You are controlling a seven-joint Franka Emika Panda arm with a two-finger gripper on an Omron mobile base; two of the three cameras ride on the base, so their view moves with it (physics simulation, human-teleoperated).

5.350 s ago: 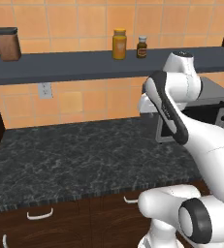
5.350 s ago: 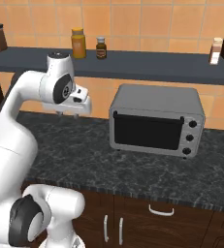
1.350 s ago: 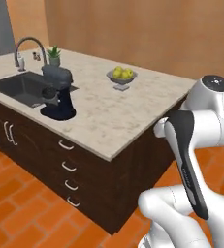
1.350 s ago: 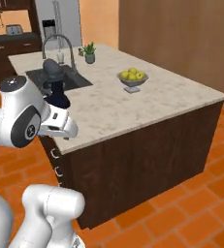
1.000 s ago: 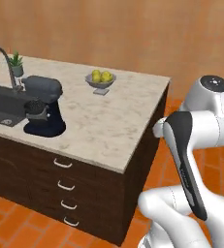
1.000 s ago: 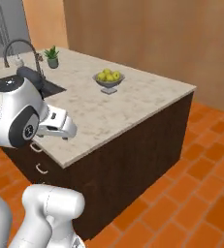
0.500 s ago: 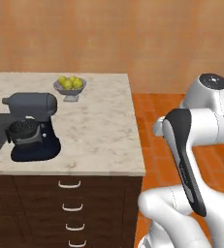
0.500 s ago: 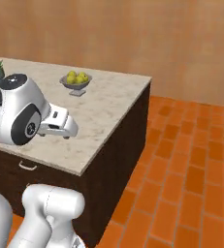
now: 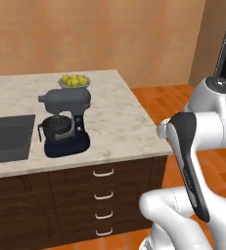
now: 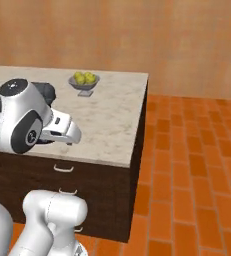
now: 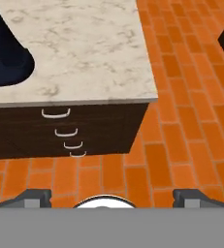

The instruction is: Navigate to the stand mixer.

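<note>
Stand mixer [image 9: 65, 122]: on the marble bench [image 9: 119, 122], between sink [image 9: 9, 136] and fruit bowl [image 9: 74, 81]. Fingers [image 11: 32, 195] spread wide, holding nothing. I'd drive left, squaring up before the drawers [image 9: 103, 195].

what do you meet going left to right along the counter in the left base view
sink → stand mixer → bare marble countertop → the robot's white arm. The fruit bowl sits behind the mixer, overlapping it in the order, so it is left out.
</note>
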